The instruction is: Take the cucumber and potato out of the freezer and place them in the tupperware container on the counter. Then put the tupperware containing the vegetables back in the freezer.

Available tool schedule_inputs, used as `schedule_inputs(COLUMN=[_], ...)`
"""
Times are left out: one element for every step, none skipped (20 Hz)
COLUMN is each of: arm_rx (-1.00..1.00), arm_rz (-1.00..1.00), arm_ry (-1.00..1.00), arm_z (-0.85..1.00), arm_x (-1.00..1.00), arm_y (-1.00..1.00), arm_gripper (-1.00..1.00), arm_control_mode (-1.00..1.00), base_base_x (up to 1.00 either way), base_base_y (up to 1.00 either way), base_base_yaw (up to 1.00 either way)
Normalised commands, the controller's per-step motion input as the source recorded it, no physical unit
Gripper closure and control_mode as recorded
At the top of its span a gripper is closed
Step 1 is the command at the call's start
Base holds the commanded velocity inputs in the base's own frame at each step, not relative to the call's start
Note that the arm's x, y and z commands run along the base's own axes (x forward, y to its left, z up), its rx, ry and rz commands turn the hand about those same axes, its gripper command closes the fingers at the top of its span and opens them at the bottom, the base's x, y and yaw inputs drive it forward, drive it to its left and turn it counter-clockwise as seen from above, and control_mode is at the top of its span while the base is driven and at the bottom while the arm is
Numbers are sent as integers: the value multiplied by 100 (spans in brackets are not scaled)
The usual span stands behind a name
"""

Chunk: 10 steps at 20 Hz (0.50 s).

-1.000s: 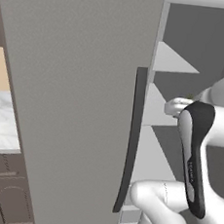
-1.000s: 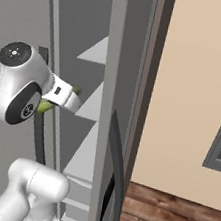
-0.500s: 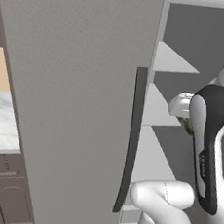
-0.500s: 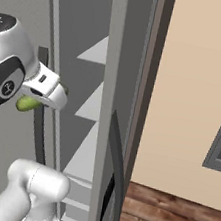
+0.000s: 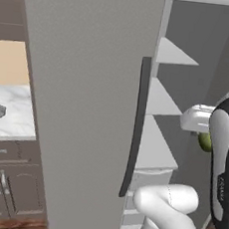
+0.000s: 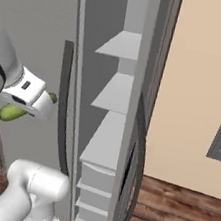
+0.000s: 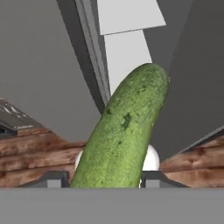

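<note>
both vegetables are out so far: the gripper (image 6: 32, 107) is clamped on the cucumber (image 7: 124, 131), held in front of the open freezer (image 6: 111, 128). the tray and the return trip remain, by my judgement. the freezer door (image 5: 87, 108) stands wide on the side away from the counter (image 5: 12, 110).

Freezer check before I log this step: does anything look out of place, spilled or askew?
Nothing looks spilled or damaged. The freezer stands open, its pale shelves bare where they show. The only thing away from a resting place is the cucumber, held in the tool outside the shelves, which fits the job.
</note>
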Motion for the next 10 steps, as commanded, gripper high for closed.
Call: schedule_inputs(arm_rx=[0,0,0,0,0,0,0,0,0,0], arm_rz=[0,0,0,0,0,0,0,0,0,0], arm_ry=[0,0,0,0,0,0,0,0,0,0], arm_z=[0,0,0,0,0,0,0,0,0,0], arm_x=[0,0,0,0,0,0,0,0,0,0], arm_y=[0,0,0,0,0,0,0,0,0,0], arm_gripper=[100,100,100,100,100,100,100,100,100,100], arm_control_mode=[100,100,100,100,100,100,100,100,100,100], base_base_x=[-100,-77,-64,-49,-36,-27,-21,-9,0,0], base_base_y=[100,100,100,100,100,100,100,100,100,100], base_base_yaw=[0,0,0,3,3,4,4,3,3,1])
